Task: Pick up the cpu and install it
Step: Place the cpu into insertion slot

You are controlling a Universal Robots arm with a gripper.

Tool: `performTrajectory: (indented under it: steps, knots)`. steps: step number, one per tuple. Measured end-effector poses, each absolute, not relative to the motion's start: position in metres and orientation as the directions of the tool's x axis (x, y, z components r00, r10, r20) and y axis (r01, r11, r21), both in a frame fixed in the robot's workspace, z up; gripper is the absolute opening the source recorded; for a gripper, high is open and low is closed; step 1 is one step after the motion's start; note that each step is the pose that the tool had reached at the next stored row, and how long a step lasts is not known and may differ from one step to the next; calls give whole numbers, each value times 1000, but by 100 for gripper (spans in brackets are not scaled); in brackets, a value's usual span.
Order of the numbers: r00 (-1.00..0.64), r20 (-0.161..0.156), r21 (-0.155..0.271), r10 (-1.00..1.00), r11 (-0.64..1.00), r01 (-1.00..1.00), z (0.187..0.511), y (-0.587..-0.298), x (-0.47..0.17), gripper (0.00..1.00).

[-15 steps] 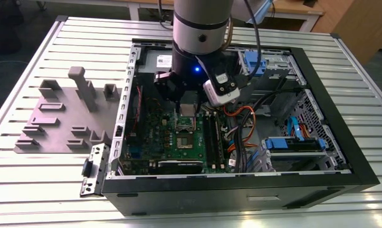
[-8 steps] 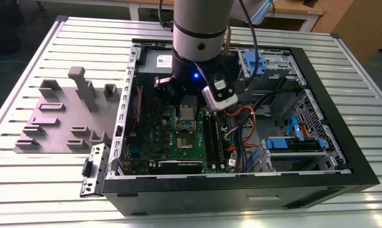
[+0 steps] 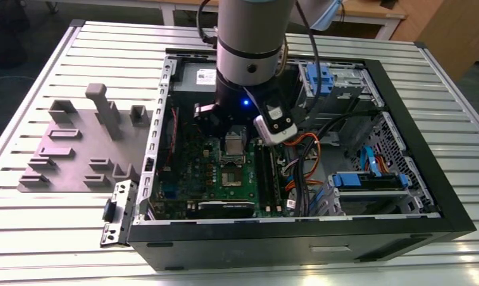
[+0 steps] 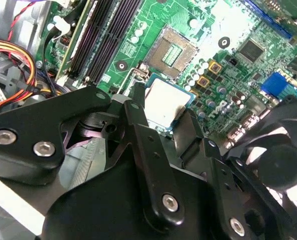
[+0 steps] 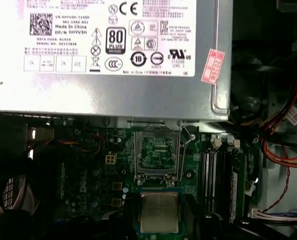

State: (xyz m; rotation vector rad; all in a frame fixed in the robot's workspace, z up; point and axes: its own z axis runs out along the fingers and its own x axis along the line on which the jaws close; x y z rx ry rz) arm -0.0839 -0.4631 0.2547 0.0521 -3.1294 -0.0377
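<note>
Inside the open case (image 3: 303, 232) on the tabletop (image 3: 49, 238), the gripper (image 4: 164, 106) is closed on the cpu (image 5: 159, 212), with a finger on each of two opposite edges and the silvery top facing up. The chip hangs above the green board (image 4: 153, 15), just short of the socket (image 4: 171, 52), whose contact field lies bare. Whether the cpu is quite level is hard to judge from these angles — it seems close to flat.

The step in hand, as I read it, is bringing the chip over the socket. Doing that well calls for a level chip, its edges square to the socket's, and no sideways slide near the contacts — they would likely bend easily.

Room is tight. The power supply (image 5: 108, 50) stands just beyond the socket. Memory slots (image 4: 101, 35) and a bundle of cables (image 4: 18, 55) run along one side, and a fan (image 4: 283, 160) sits close on the other. Straight above the socket the way looks open.
</note>
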Motion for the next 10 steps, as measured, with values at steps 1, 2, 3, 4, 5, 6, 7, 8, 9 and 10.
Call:
performTrajectory:
  steps: [1,2,3,4,5,6,7,8,9,10]
  knots:
    - [-999,11,24,-34,999,-33,253,-464,-84,47]
    - [-999,10,24,-33,999,-33,251,-465,-84,47]
    - [-999,9,24,-33,999,-33,249,-465,-84,47]
    - [-999,9,24,-33,999,-33,248,-466,-84,47]
    - [-999,9,24,-34,999,-33,246,-467,-84,47]
    - [-999,9,24,-34,999,-33,244,-467,-84,47]
    - [-999,8,24,-33,999,-33,243,-468,-84,47]
    - [-999,8,24,-33,999,-33,241,-469,-84,47]
    - [-999,8,24,-33,999,-33,239,-470,-84,47]
    - [-999,8,24,-33,999,-33,237,-470,-84,47]
